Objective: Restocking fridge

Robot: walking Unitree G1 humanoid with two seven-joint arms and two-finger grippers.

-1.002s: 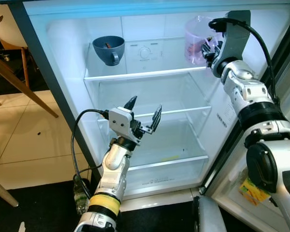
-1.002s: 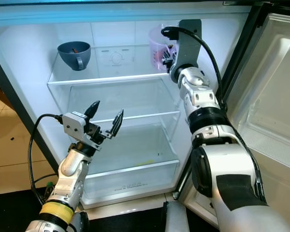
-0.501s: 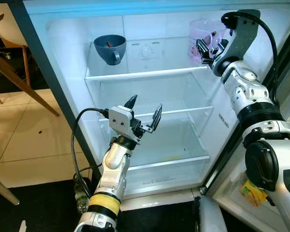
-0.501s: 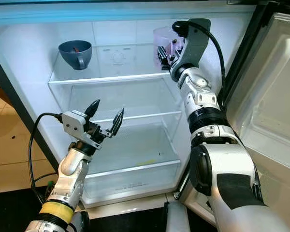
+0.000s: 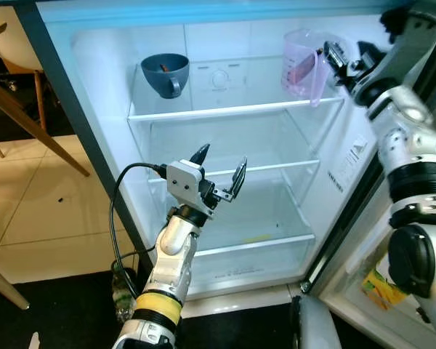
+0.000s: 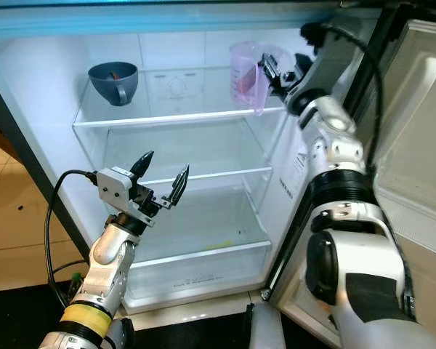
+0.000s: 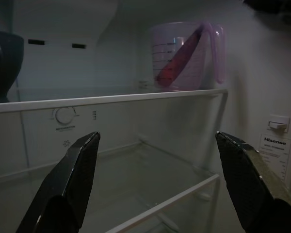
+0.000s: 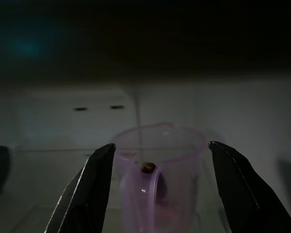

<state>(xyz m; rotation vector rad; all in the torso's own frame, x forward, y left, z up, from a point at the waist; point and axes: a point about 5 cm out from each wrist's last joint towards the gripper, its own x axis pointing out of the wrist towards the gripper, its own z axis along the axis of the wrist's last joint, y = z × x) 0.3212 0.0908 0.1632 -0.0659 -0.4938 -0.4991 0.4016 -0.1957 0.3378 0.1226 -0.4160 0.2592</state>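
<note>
Jug (image 5: 303, 62) and cup (image 5: 164, 73) stand on the top shelf (image 5: 225, 110); lower shelves bare. Right gripper (image 5: 343, 62) and left gripper (image 5: 219, 169) both spread, empty.

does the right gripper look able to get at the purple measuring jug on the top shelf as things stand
Probably yes. The right gripper is open beside the purple measuring jug, which stands at the front edge of the top shelf, handle outward, with nothing between them.

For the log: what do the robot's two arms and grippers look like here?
Both arms are silver with black joint sections. The left arm has a yellow band near its base, a boxy silver wrist block and a looping black cable. The left gripper and right gripper each have two long, tapering black fingers. A black cable runs along the right arm.
</note>
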